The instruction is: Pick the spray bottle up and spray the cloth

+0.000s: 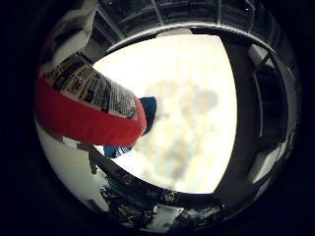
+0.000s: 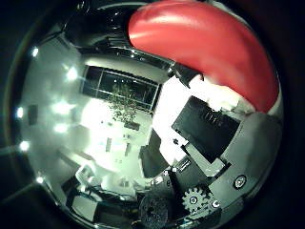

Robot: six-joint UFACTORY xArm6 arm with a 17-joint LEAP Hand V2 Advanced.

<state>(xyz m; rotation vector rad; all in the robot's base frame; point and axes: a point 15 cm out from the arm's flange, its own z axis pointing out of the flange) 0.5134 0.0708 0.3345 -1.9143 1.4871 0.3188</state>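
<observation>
The spray bottle (image 1: 83, 113) is red with a printed white and black label and fills much of the little finger side view, close against my palm. Its red body (image 2: 205, 43) also arches across the thumb side view. My right hand (image 2: 209, 138) shows there as black, white and geared parts reaching up to the bottle, its fingers curled round it. The blue cloth (image 1: 147, 110) lies on the white table (image 1: 197, 123), partly hidden behind the bottle's base. The bottle's nozzle is out of sight.
The table's dark rim (image 1: 162, 189) runs past the cloth, with some cluttered items (image 1: 142, 206) beyond it. The thumb side view looks out into a room with ceiling lights, dark windows (image 2: 119, 86) and a plant (image 2: 121, 102).
</observation>
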